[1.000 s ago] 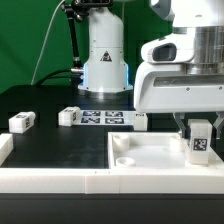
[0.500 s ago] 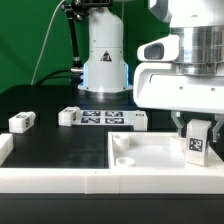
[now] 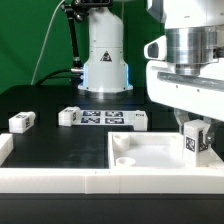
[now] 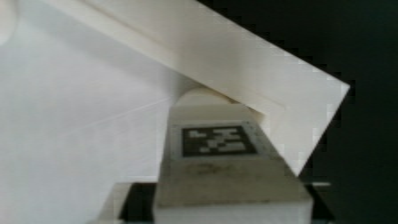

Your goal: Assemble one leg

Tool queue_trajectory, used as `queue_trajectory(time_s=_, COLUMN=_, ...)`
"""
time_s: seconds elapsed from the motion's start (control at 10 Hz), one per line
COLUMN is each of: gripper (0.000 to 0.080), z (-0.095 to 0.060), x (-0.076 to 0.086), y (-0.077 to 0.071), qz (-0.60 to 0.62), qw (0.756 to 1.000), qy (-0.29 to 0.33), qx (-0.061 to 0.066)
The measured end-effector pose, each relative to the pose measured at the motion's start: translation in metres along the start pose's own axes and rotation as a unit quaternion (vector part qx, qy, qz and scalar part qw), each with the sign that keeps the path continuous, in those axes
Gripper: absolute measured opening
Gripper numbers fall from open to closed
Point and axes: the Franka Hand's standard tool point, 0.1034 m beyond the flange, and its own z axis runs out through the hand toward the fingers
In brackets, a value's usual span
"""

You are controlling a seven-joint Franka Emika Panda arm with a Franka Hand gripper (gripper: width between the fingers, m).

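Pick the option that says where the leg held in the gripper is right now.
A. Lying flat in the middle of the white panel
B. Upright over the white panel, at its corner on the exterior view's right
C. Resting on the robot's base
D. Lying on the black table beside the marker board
B: the gripper holds the leg upright, tag outward, over the white panel at its corner on the exterior view's right.

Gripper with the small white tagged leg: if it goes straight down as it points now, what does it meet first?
Most likely the large flat white square panel. The gripper holds the leg upright over the panel's near corner at the exterior view's right; whether a socket lies beneath is hidden.
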Motion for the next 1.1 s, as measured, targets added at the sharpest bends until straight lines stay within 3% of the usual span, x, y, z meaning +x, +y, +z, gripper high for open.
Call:
queue_trajectory(time_s=0.5, gripper=0.0291, z=0.0008, x=-0.0032, y=0.0001, qz=0.243, qw=0.970, qy=-0.012, qx=0.001)
queue_trajectory(time_s=0.8, gripper=0.0291, z=0.0009, x=-0.0032, y=-0.0002, qz=0.217, qw=0.976, qy=-0.012, qx=0.001)
queue_trajectory(time_s=0.9, gripper=0.0480, z=0.0009, x=-0.0031, y=-0.0003, qz=0.207, qw=0.978, qy=-0.012, qx=0.002)
queue_trajectory(time_s=1.0, gripper=0.0480, z=0.0006, x=-0.0036, y=-0.0007, qz=0.169, qw=0.986, qy=-0.011, qx=0.002)
queue_trajectory(time_s=1.1, gripper=0.0620, z=0.0004, x=-0.0051, y=-0.0014, qz=0.095, qw=0.995, qy=-0.011, qx=0.002)
